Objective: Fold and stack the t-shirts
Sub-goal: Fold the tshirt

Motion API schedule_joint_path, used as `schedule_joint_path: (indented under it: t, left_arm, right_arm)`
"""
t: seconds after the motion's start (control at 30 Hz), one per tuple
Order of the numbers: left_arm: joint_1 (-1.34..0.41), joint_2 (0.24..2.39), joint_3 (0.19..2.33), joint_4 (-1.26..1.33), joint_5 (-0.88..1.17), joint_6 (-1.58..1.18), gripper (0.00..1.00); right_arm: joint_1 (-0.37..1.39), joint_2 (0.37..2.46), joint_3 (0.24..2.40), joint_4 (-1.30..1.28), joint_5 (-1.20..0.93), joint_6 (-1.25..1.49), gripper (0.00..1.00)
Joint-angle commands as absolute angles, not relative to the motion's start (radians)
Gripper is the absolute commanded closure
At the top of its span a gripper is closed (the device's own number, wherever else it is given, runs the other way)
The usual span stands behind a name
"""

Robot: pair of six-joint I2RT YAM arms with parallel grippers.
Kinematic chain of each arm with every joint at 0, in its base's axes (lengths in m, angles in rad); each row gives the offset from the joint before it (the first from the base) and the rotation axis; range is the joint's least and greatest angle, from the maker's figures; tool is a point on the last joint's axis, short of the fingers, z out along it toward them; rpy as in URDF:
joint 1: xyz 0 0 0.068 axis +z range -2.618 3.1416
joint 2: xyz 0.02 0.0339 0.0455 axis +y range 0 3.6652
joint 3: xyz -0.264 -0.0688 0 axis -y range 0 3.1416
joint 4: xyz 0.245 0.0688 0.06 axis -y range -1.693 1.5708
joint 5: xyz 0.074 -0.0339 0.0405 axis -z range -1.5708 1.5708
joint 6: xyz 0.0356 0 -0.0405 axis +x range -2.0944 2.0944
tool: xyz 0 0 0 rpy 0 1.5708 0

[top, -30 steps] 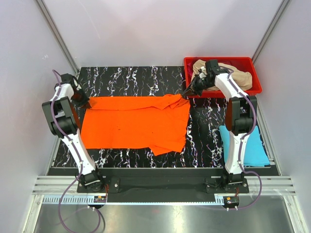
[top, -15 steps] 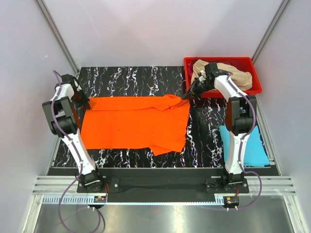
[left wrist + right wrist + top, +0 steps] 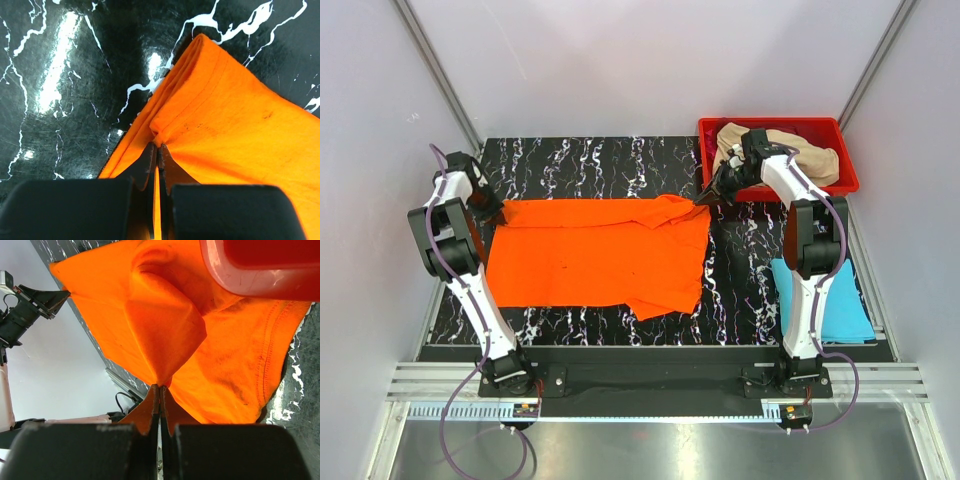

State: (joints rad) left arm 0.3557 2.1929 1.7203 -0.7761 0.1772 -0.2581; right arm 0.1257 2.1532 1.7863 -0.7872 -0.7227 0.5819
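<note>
Top external view: black tabletop (image 3: 620, 165) with white marble veining, closed in by pale walls with metal corner posts. A ribbed metal rail (image 3: 650, 385) runs along the near edge, by the arm bases.

Orange t-shirt (image 3: 600, 255) is spread across the centre-left of the table, long side running left to right, and rumpled at its right end. Left gripper (image 3: 500, 212) sits at the shirt's far-left corner. Right gripper (image 3: 705, 200) sits at its far-right corner, just beside the red bin (image 3: 800, 121). Beige t-shirt (image 3: 820, 160) is bunched inside the bin. Light blue t-shirt (image 3: 845, 305) lies flat at near right, partly behind the right arm and apart from the orange one.

Left wrist view adds what the overhead cannot resolve. The fingers are pressed together on a pinch of orange cloth, which tents toward the tips, with the hemmed corner just beyond. Lamp glare shows on the glossy surface.

Right wrist view: fingers likewise clamped on a peak of orange fabric. The bin's rounded corner fills the upper right of the frame. The left arm shows at the shirt's far end against the wall.
</note>
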Motion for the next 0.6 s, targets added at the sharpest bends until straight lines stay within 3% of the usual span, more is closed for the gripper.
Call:
schedule_joint_path:
  t: [0.0,0.57]
  left_arm:
    - [0.364,2.203,1.763,-0.773,0.144,-0.241,1.00]
    - [0.367,2.221,1.767,-0.778,0.155,-0.236,0.99]
  right_arm:
    - [0.132,2.135,1.833,-0.799,-0.712,0.563,1.00]
    - [0.132,2.148,1.836,-0.799,-0.715,0.565,1.00]
